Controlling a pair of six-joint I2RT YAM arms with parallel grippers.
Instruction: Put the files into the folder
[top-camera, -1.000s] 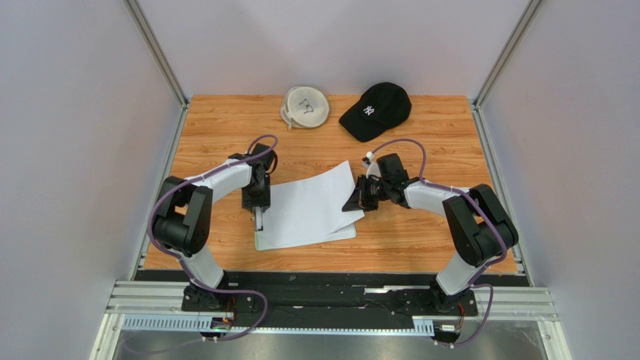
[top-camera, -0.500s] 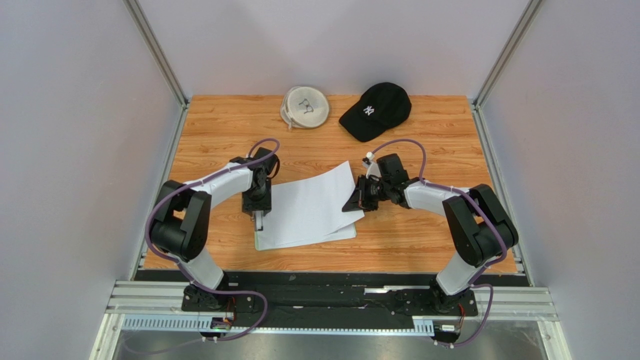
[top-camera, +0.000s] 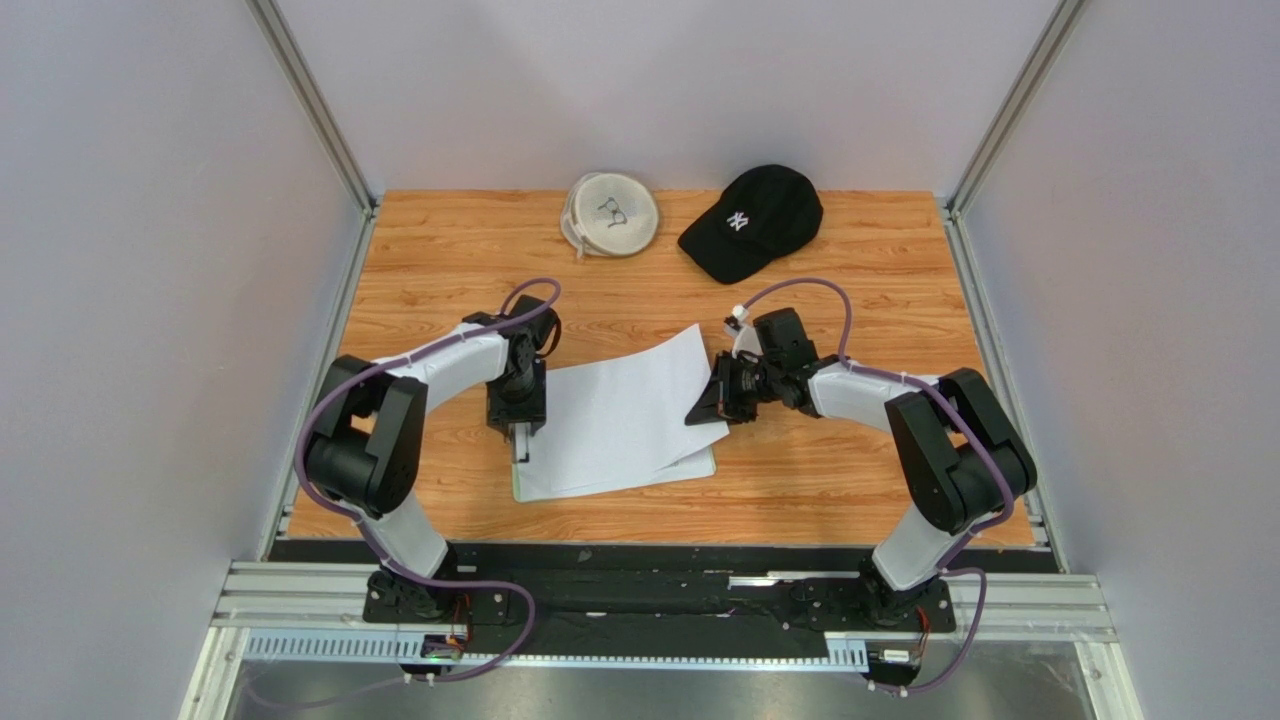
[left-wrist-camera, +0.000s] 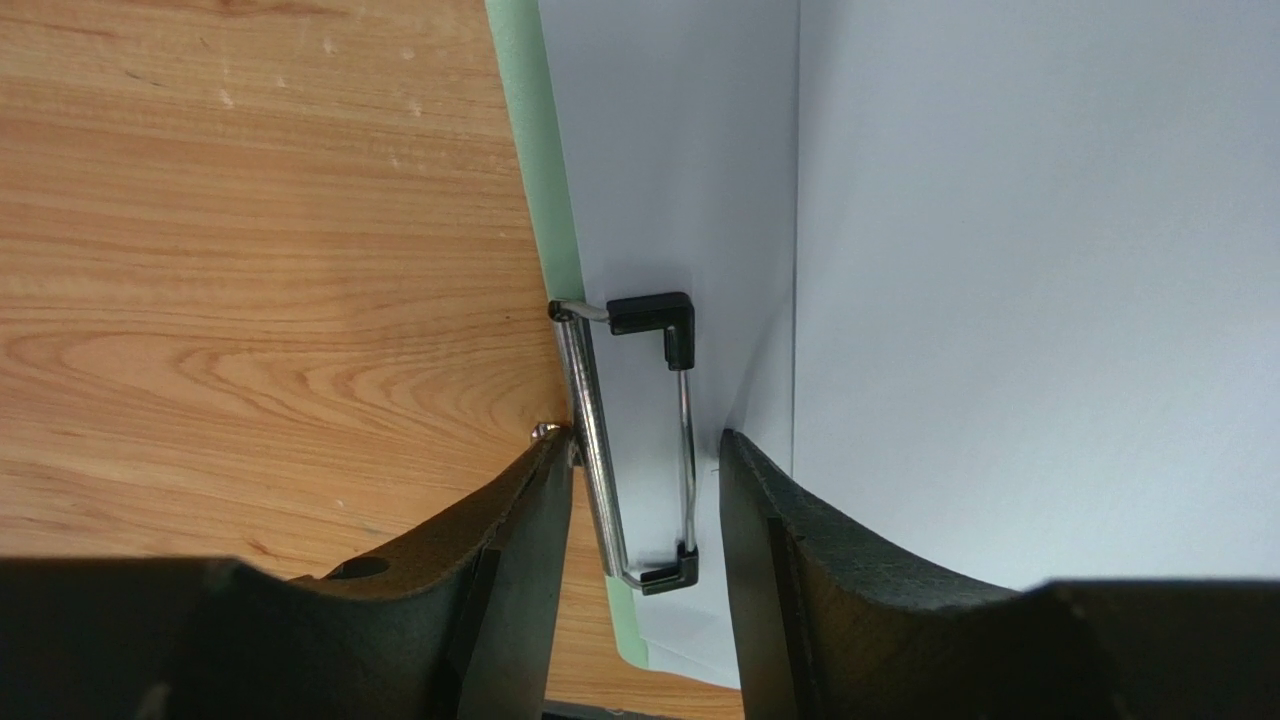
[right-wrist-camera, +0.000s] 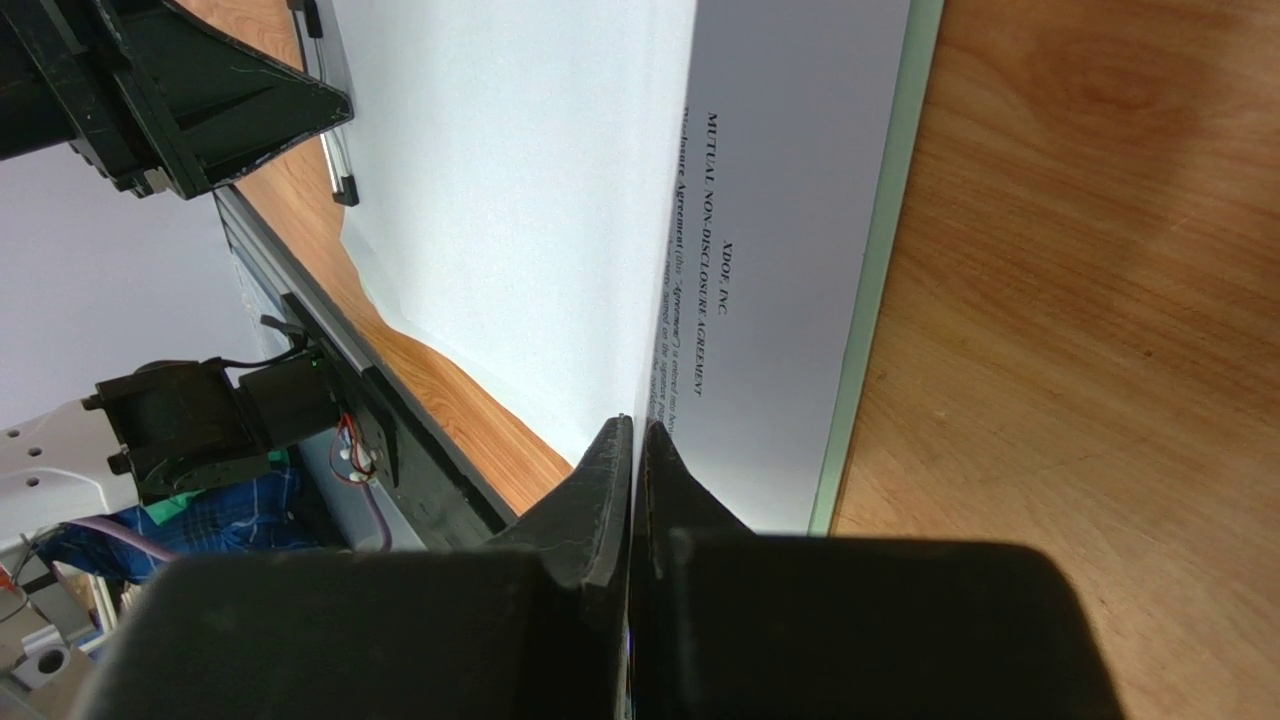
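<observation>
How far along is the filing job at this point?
Done: one printed sheet lies flat on the folder. In hand: right gripper pinches the skewed top sheet; left gripper straddles the clip, jaws apart. Left: square that sheet and get it under the clip.

Black cap (top-camera: 751, 221) sits on the wood table (top-camera: 887, 285), well beyond the right jaws. White round thing (top-camera: 610, 213) lies near it, far past the left jaws.
</observation>
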